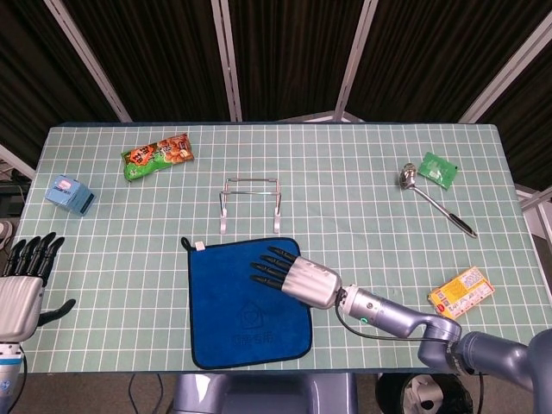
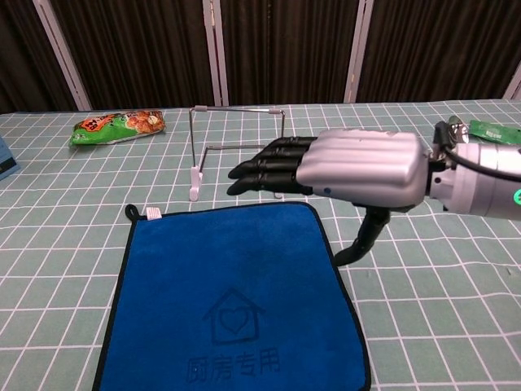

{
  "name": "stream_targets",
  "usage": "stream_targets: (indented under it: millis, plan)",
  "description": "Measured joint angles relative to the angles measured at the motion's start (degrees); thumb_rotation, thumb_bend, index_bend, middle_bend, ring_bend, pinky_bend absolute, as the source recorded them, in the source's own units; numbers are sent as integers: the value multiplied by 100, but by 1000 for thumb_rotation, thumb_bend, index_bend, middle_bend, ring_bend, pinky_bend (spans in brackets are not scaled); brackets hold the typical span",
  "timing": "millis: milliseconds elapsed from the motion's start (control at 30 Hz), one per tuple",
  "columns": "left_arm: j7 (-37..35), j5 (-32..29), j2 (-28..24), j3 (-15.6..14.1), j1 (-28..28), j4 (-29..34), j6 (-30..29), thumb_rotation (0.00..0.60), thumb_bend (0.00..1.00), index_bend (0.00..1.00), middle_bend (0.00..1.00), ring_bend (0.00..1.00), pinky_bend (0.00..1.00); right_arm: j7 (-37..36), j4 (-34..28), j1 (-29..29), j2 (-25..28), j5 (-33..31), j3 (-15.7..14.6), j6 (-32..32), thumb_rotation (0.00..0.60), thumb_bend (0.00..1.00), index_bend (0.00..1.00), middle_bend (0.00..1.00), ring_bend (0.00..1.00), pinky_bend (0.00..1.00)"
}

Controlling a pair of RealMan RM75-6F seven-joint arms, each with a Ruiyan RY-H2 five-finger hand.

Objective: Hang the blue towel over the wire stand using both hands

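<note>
Blue towel (image 1: 248, 304) flat under right hand (image 1: 293, 273), fingers (image 2: 269, 169) straight, nothing held; left hand (image 1: 23, 285) open.

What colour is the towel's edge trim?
Black trim on the blue towel, clearest in the chest view.

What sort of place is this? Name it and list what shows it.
Probably a robot test or data-collection booth, not a home. Dark curtain panels on a pale frame close off the back, a green grid mat covers the table, and oddments are spread out: snack bag, ladle, blue towel, wire stand.
</note>
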State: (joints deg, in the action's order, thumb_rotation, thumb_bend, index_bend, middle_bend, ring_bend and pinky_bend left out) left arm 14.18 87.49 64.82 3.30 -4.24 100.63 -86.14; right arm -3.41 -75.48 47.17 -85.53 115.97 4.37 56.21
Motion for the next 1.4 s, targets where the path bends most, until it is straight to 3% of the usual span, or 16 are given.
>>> stream_targets:
  millis: [367,633,1100,1400]
  plan:
    - [225,-136,30,-28,-34,40,92,600,0,0,0,0,0,139,1314,349,-772,281,-458,196,600,267,3,0,0,0]
    - [283,-136,15,-70,-35,82,94,600,0,0,0,0,0,78,1978,385,-1089,183,-719,472,600,268,7,0,0,0]
    - [357,-170,78,-67,-69,37,86,600,0,0,0,0,0,-128,2789,349,-1326,95,-1205,884,600,268,7,0,0,0]
    - [398,-161,114,-87,-89,26,96,600,0,0,0,0,0,-161,2871,277,-1219,89,-1465,1178,600,269,7,0,0,0]
